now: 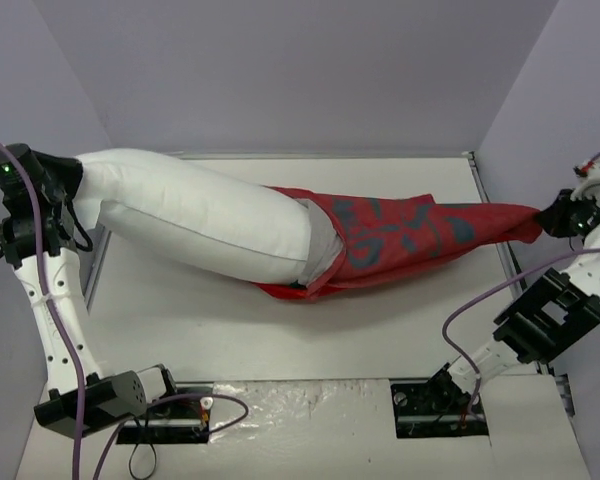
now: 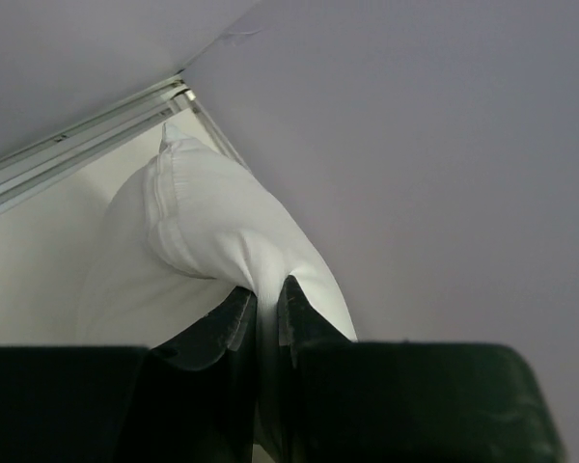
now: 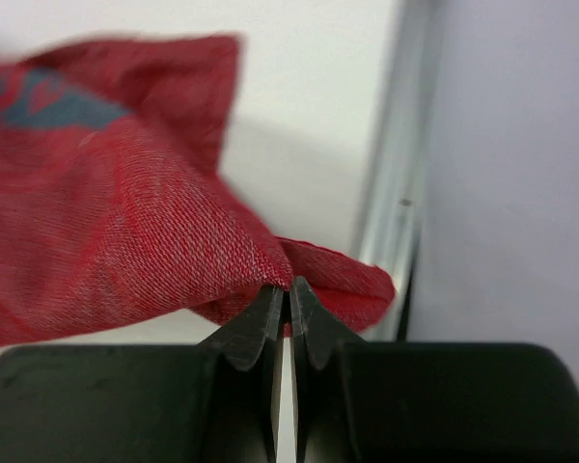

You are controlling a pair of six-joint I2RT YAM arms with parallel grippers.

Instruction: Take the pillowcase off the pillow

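Top external view: the pillow [image 1: 200,215] lies slantwise across the far half of the table [image 1: 230,340]. Its left end reaches the far-left corner, and its right end is tucked into the mouth of the pillowcase [image 1: 400,235], which stretches from the table's middle out to the right edge. Most of the white cushion is bare; only its last part sits inside the red cover.

The left gripper [image 1: 78,190] is pinched almost closed on the pillow's left end. The left wrist view shows a fold of white fabric squeezed between its fingers [image 2: 222,333]. The right gripper [image 1: 553,216] is clamped tight on the pillowcase's end away from the mouth, with a red corner bunched at its tips in the right wrist view.

The pillow looks plump, light and yielding, so a pinch takes only a fold of its skin and may slip under a hard tug. The pillowcase seems thin, limp woven cloth that will likely drag a little against the cushion. A seamed corner, where the cloth doubles, looks the surest hold.
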